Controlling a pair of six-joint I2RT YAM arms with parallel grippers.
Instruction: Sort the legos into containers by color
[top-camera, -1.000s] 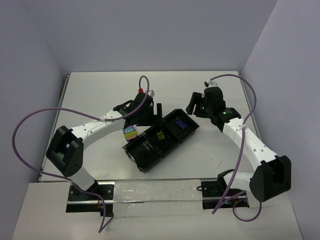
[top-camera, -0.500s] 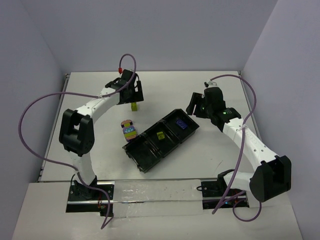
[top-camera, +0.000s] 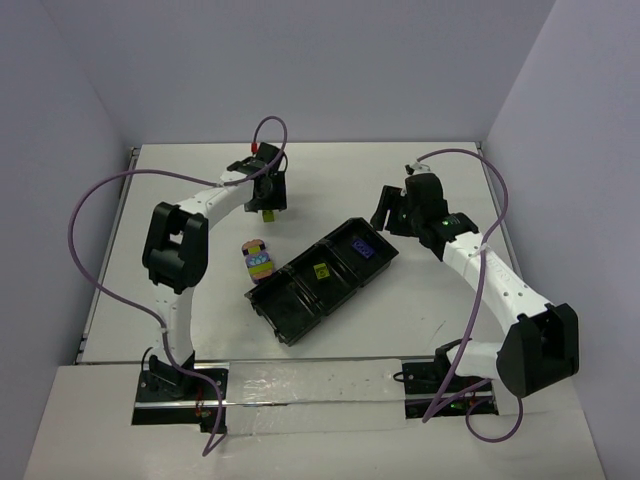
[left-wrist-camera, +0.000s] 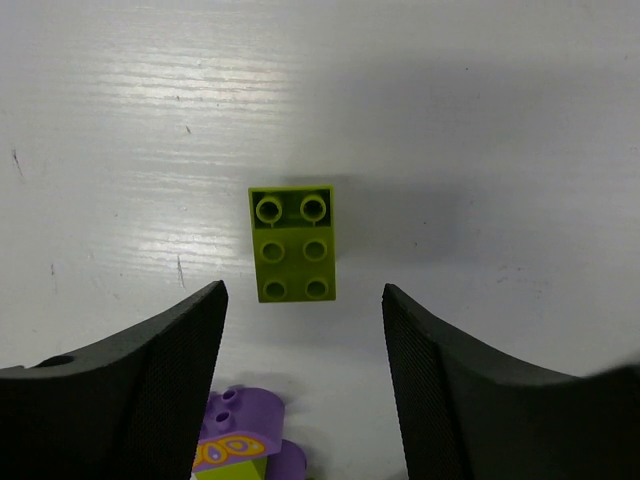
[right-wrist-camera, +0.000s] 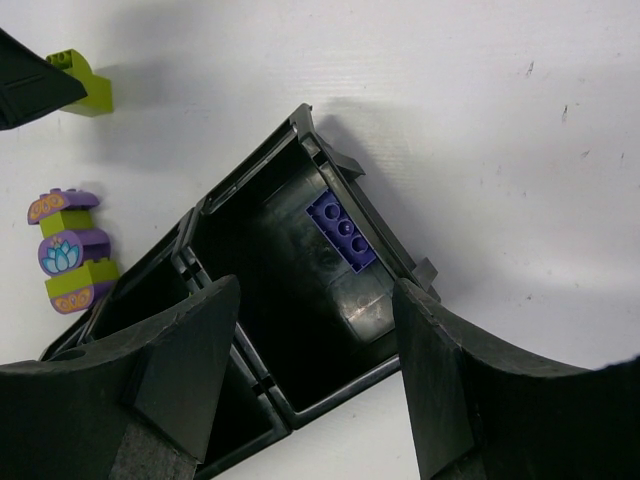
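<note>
A loose yellow-green lego (top-camera: 269, 212) lies on the white table at the back; the left wrist view shows it (left-wrist-camera: 293, 245) studs up. My left gripper (top-camera: 267, 195) hovers over it, open and empty (left-wrist-camera: 303, 320), the brick just beyond its fingertips. A multicoloured purple and yellow-green block (top-camera: 259, 260) lies left of the black tray (top-camera: 290, 318). The tray's right compartment holds a purple lego (top-camera: 364, 250), the middle one a yellow-green lego (top-camera: 321, 271). My right gripper (top-camera: 392, 215) is open and empty above the right compartment (right-wrist-camera: 318, 300), the purple lego (right-wrist-camera: 343, 231) below it.
The tray's left compartment (top-camera: 276, 296) looks empty. In the right wrist view the block (right-wrist-camera: 70, 250) and the loose yellow-green lego (right-wrist-camera: 85, 90) lie left of the tray's rim (right-wrist-camera: 345, 385). Grey walls enclose the table on three sides.
My left arm has swung from beside the tray to the back of the table, over the loose yellow-green lego. The right arm has barely moved.
</note>
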